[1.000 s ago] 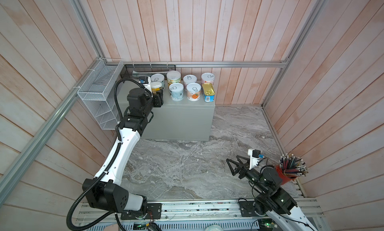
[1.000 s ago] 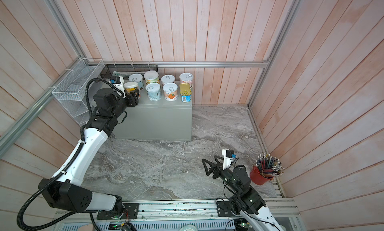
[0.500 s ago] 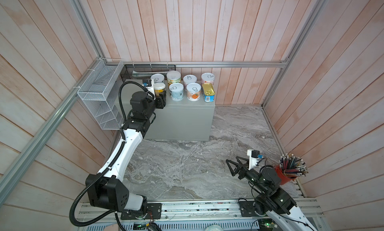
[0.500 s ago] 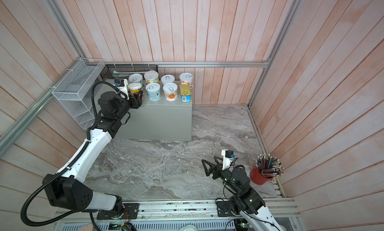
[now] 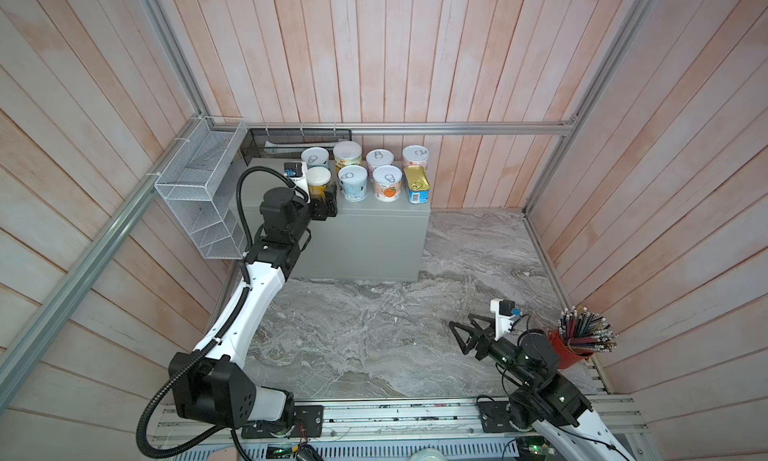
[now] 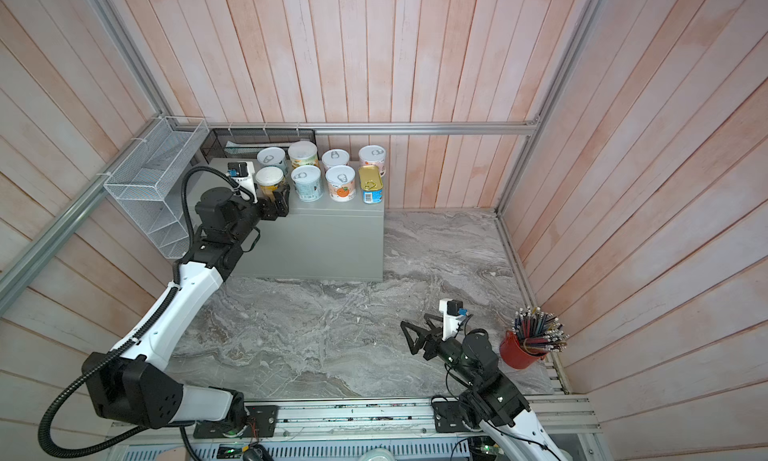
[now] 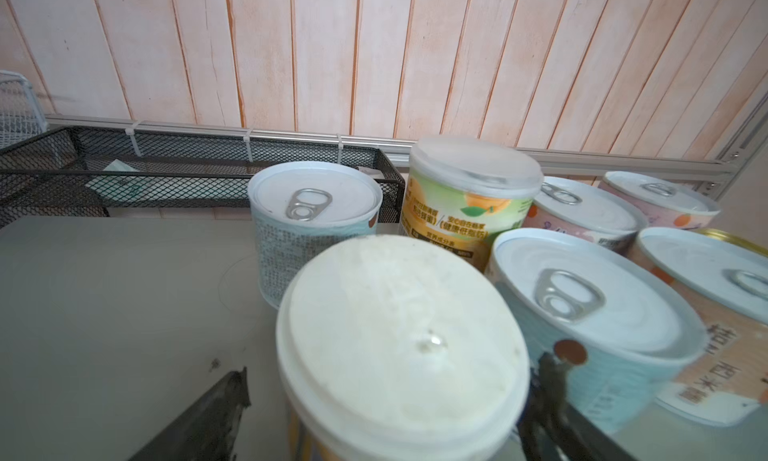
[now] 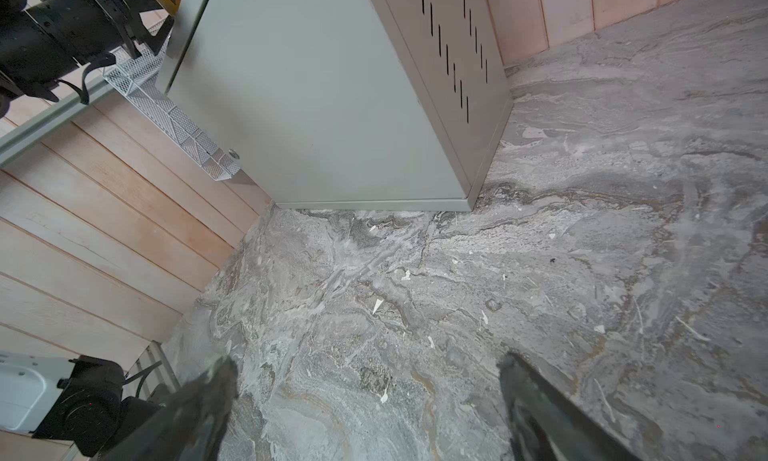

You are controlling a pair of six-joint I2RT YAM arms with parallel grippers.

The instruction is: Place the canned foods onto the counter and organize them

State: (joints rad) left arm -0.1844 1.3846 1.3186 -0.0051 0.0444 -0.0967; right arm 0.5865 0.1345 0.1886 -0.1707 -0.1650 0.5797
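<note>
Watching left gripper (image 5: 321,195): jaws spread astride orange can (image 5: 318,175), front-left on the counter (image 5: 374,238).
Canned foods (image 5: 352,182): I count eight, all atop the counter.
Right gripper (image 5: 457,338): spread, well before the counter.

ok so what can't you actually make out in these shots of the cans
- Front left can, left wrist view: label hidden under its own lid and the frame edge.
- Gold-topped tin, left wrist view: only a rim sliver shows behind a pull-tab can.
- Black mesh tray, in a top view: contents screened by the mesh.
- Counter, right wrist view: top surface cut off at the frame edge.
</note>
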